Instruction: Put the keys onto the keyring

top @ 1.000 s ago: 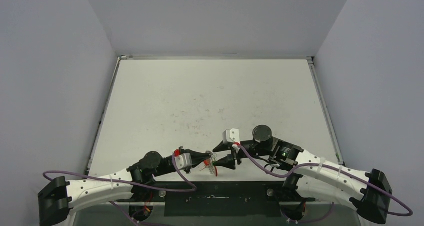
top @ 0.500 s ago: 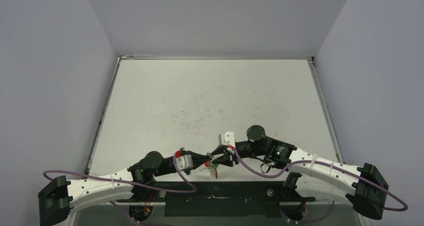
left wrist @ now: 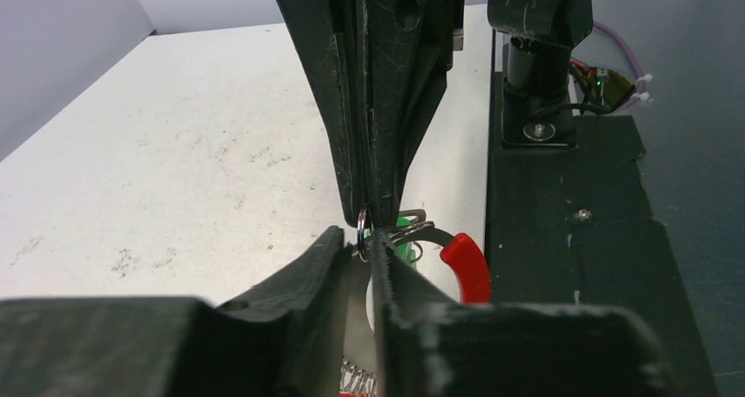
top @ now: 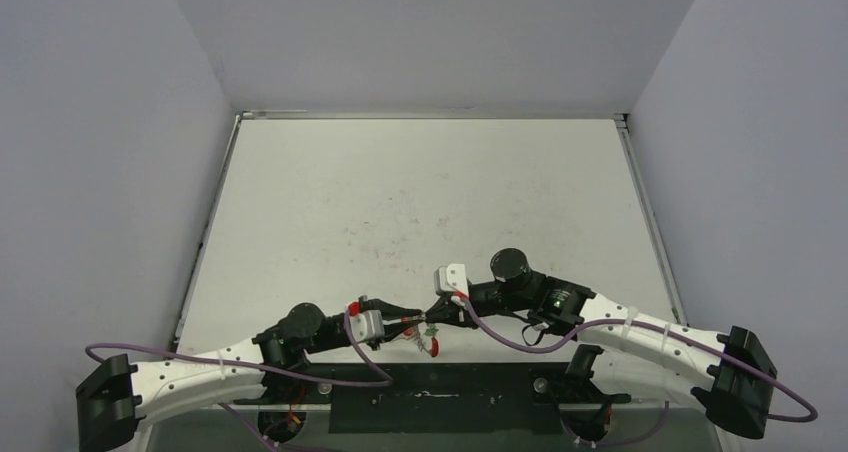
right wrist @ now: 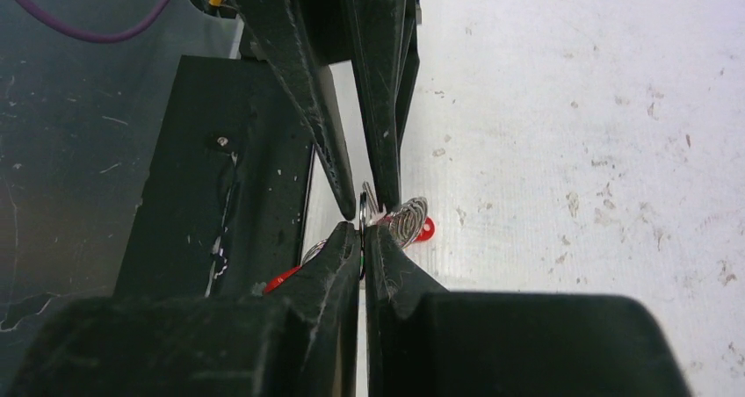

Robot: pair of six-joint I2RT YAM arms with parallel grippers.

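- The right gripper [right wrist: 362,233] has its fingers almost together, pinching a small thin silvery wire ring [right wrist: 363,205].
- The left gripper [left wrist: 358,241] meets it tip to tip, its gap narrow, with the silvery coil of the large round red-sleeved keyring [left wrist: 466,267] caught between its fingers.
- The two small silvery keys [left wrist: 406,241] with green plastic heads sit just beside the wire ring, at its 3 o'clock in the left wrist view.
- Both claws are at the 6 o'clock edge of the scuffed white table [top: 420,192].
- A black base plate [left wrist: 571,239] lies alongside.
- A purple cable [right wrist: 97,37] curves at 11 o'clock in the right wrist view.
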